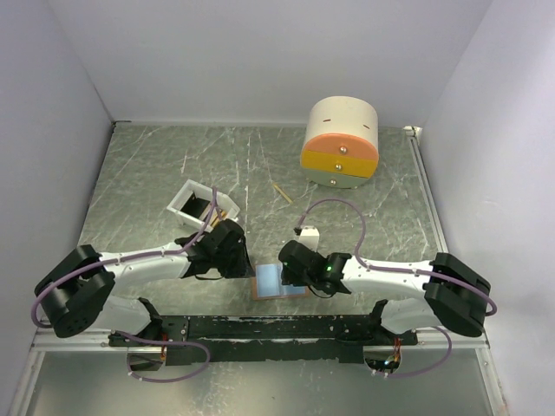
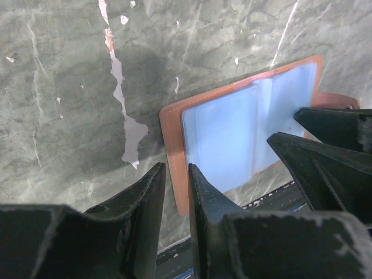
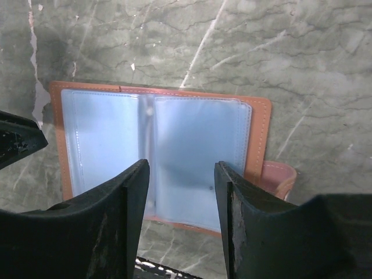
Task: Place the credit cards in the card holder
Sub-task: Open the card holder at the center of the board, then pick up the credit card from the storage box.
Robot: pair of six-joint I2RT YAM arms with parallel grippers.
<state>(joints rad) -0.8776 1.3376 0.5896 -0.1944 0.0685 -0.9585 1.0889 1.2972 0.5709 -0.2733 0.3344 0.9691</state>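
**Open and waiting, nothing in hand yet**

The card holder (image 1: 279,282) lies spread flat at the middle of the table's (image 1: 156,156) near edge. Its light blue pockets face up and its salmon rim shows all round. The left claw (image 2: 175,174) sits at the holder's left border, jaws only a sliver apart with nothing between them. The right claw (image 3: 180,174) hangs over the right-hand pocket, jaws well apart and just as empty. So no card is in play! The credit cards (image 1: 206,208) show as dark and gold-yellow slips in the white tray (image 1: 186,193), off toward the table's left edge and well apart from the holder.

By the look of it, this is the steadying step, holding the bifold open before a card is fetched. The smart play is for one claw to pin a cover down so it cannot spring shut, while the other goes for the tray. A thin card lying flat is a tricky pick, and tipping it against the tray wall should help. It then wants to go in edge-first, square to the pocket mouth and at a shallow angle. Skewed, it could catch on the plastic or shove the holder along.
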